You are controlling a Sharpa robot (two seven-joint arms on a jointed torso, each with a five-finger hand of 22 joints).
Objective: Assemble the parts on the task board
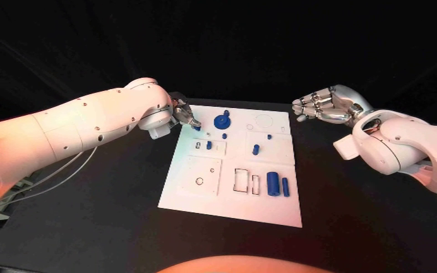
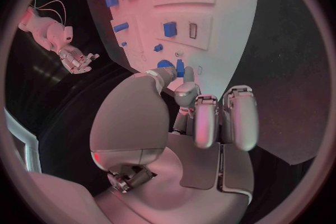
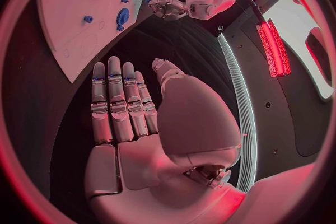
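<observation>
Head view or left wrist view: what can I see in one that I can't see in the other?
Head view: the long white left arm reaching in from the side. Left wrist view: the silver left hand seen from behind, its fingertips right by a small blue peg; whether they pinch it is unclear. Both: the white task board, the round blue knob part, the tall blue cylinder and the open silver right hand.

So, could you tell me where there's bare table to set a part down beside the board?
The black table is bare along the task board near edge and on its right side, below the right hand. The board's far-left corner is crowded: the left hand works there by the blue round part.
</observation>
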